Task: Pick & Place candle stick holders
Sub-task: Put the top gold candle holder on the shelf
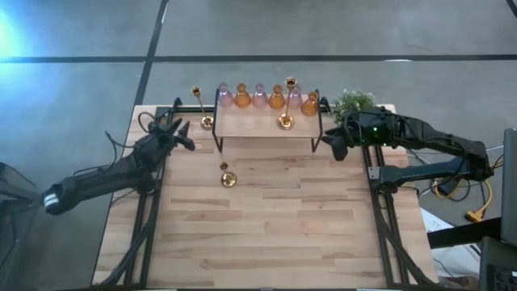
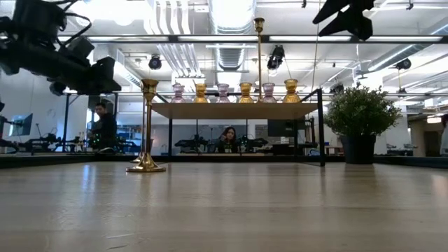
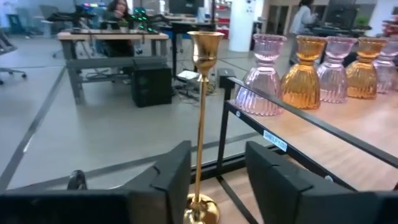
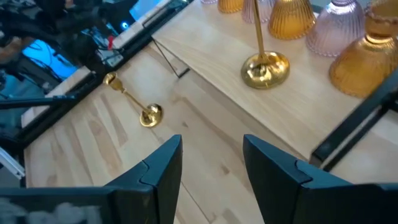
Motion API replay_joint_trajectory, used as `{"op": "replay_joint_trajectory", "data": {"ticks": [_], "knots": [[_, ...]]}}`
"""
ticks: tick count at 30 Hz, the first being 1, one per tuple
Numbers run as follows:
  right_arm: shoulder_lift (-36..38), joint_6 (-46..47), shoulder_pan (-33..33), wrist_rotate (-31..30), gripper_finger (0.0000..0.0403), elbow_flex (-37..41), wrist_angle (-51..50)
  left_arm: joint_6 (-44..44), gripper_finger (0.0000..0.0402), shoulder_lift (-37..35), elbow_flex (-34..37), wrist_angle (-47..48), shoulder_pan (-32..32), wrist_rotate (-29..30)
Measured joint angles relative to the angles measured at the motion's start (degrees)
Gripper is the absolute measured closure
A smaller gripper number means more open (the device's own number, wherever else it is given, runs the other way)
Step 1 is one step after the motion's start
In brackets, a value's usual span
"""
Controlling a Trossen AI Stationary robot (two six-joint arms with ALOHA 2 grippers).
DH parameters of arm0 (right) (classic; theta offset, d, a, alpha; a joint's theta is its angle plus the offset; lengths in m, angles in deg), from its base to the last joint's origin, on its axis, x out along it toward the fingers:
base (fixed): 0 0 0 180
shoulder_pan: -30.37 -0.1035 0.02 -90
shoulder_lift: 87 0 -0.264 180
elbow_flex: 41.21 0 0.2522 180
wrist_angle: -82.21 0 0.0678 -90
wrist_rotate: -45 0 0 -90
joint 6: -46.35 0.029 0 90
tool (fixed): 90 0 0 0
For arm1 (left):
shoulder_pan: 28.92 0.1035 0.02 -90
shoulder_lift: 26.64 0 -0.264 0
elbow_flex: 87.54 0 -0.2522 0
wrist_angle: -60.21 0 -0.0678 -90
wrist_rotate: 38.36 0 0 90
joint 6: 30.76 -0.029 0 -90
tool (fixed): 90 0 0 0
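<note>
Left gripper (image 3: 214,177) stands open near the gold candlestick (image 3: 200,124) — back straight off the stem, no nudging — while the right gripper (image 4: 208,165) hangs open, empty, beside the shelf (image 1: 266,123).

I'm looking into an open lab or workshop hall: exposed ceiling ducts (image 2: 231,52) running overhead, rows of workbenches (image 3: 112,46) with monitors, people (image 2: 105,126) sitting at them, polished concrete floor (image 1: 323,32).

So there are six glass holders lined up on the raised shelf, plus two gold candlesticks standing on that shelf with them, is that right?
Not quite. The six glass holders are on the raised shelf, but only one gold candlestick stands there. The high view shows the other two down on the table, left of and in front of the shelf.
</note>
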Motion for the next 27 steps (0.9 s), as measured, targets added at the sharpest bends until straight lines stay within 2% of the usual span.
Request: {"op": "replay_joint_trajectory", "data": {"ticks": [3, 6, 12, 20, 27], "knots": [[0.0, 0.0, 0.0, 0.0, 0.0239, 0.5, 1.4, -0.5, 0.0225, 2.6, -1.7, 0.0, 5.1, -7.7], [0.1, -0.2, 0.0, 0.0, 0.0239, 0.8, 2.4, -1.5, 0.0218, 6.6, -4.1, -0.2, 10.6, -14.5], [0.2, -0.4, 0.0, -0.2, 0.0246, 0.9, 2.4, -5.6, 0.0218, 17.3, -8.8, -5.7, 18.4, -23.6], [0.2, -0.5, 0.0, -0.3, 0.0245, 0.9, 2.3, -9.6, 0.0219, 31.4, -14.2, -10.4, 20.4, -25.2], [0.2, -0.5, 0.0, -0.3, 0.0256, 0.9, 2.3, -10.2, 0.022, 37.8, -16.2, -15.1, 21.3, -22.4]]}}
